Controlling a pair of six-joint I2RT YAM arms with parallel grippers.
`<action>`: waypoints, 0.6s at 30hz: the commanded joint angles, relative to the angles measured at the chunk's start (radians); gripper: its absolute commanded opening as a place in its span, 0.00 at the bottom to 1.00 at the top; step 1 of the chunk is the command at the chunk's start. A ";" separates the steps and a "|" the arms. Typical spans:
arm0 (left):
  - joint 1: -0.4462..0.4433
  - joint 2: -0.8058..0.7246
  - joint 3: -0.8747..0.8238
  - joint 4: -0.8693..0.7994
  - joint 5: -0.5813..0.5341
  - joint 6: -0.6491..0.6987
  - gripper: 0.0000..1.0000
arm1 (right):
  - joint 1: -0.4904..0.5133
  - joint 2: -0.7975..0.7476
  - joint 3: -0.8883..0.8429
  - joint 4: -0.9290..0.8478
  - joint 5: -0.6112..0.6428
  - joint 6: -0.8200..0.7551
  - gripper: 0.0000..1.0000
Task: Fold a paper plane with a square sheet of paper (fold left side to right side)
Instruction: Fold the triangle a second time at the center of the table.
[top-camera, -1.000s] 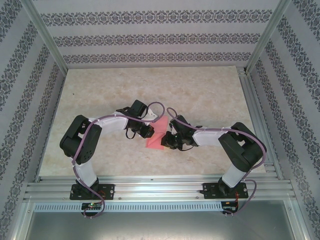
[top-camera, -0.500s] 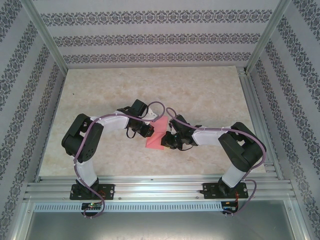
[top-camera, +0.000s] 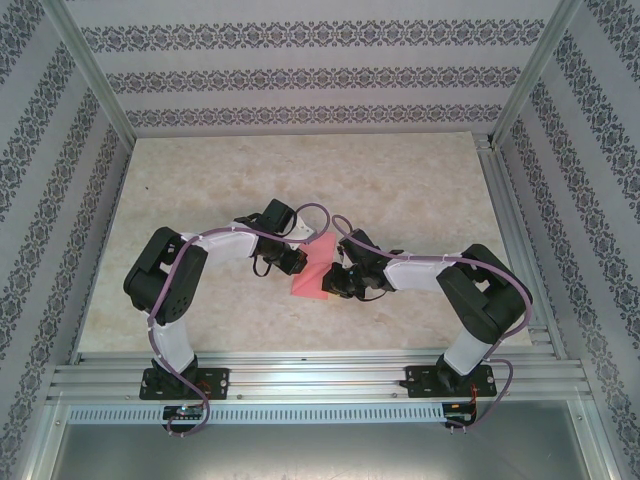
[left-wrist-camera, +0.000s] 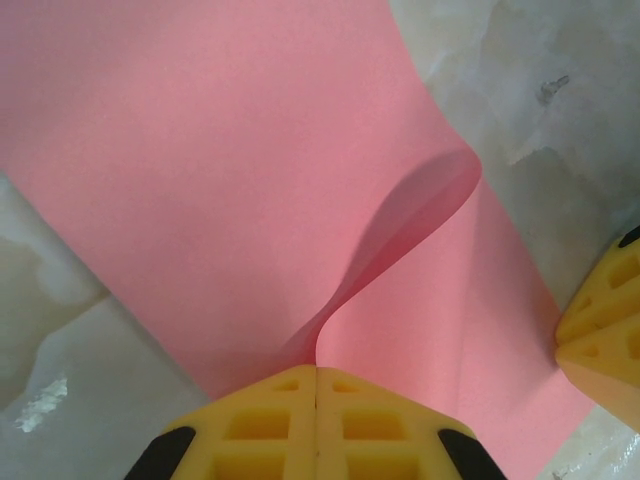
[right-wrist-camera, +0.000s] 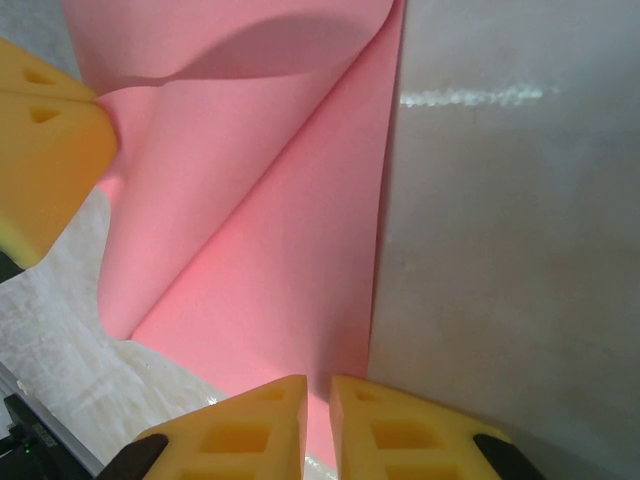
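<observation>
The square sheet of paper is pink-red and lies mid-table between the two arms. My left gripper is shut on one edge of the sheet and holds that part up, so it curls over the part lying flat. In the left wrist view its yellow jaws meet with the paper pinched at their tips. My right gripper is down at the sheet's right side. Its jaws stand a narrow slit apart over the flat paper near its straight edge, with nothing between them.
The marbled tabletop has free room all round the sheet. Patterned walls and metal frame rails close the table in. One yellow finger of the other gripper shows at the edge of each wrist view.
</observation>
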 joint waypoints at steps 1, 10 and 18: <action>0.012 0.005 -0.006 0.039 -0.004 0.004 0.02 | 0.011 0.027 0.006 -0.064 0.040 -0.019 0.16; 0.007 0.022 -0.037 0.044 0.002 -0.001 0.02 | 0.011 -0.001 0.021 -0.055 0.039 -0.024 0.18; -0.010 0.040 -0.055 0.052 -0.011 -0.012 0.02 | 0.003 -0.072 0.059 -0.077 0.044 -0.034 0.21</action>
